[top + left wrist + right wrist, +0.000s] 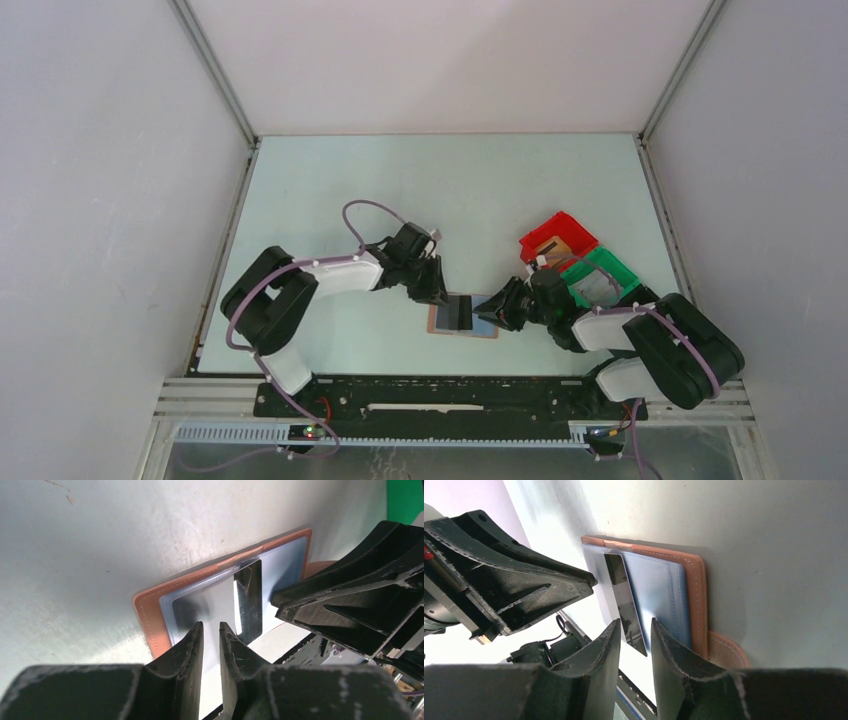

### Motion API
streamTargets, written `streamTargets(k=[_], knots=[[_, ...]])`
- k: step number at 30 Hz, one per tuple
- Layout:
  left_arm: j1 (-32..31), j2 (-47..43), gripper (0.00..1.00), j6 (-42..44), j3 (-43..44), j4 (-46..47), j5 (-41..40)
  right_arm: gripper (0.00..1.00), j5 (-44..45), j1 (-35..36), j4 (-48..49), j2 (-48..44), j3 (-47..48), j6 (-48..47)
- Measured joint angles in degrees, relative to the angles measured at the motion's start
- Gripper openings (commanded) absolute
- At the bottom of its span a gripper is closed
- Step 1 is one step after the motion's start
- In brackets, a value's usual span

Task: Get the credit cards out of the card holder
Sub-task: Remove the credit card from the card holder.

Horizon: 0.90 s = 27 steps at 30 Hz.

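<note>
The tan card holder (438, 326) lies open on the table between my arms, blue-grey panels up; it also shows in the left wrist view (149, 611) and the right wrist view (696, 595). A glossy dark card (460, 313) lies over its left panel, reflecting light in both wrist views (248, 600) (624, 600). My left gripper (441, 297) (211, 626) is at the card's left edge, jaws a narrow gap apart with nothing between them. My right gripper (495, 313) (635, 622) is over the right panel, slightly open and empty. The holder's side tab (724, 650) points right.
A red bin (557, 240) and a green bin (600, 275) stand behind the right arm, each with something flat inside. The black base rail (450, 395) runs along the near edge. White walls enclose the table on three sides.
</note>
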Motion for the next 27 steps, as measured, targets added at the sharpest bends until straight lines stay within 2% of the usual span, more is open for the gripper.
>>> streamTargets(k=[12, 22, 25, 27], knots=[[0.0, 2.3, 0.22, 0.0, 0.0, 1.5, 3.6, 0.41, 0.0, 0.0, 0.1, -0.1, 0.0, 0.0], [0.0, 5.5, 0.21, -0.6, 0.3, 5.0, 8.8, 0.42, -1.0, 0.0, 4.8, 2.8, -0.4, 1.4], [0.2, 5.7, 0.21, -0.7, 0.3, 5.2, 9.5, 0.40, -1.2, -0.1, 6.3, 3.3, -0.9, 1.9], [0.3, 5.9, 0.21, -0.7, 0.3, 5.3, 9.8, 0.34, -1.3, -0.1, 7.4, 3.8, -1.2, 2.2]])
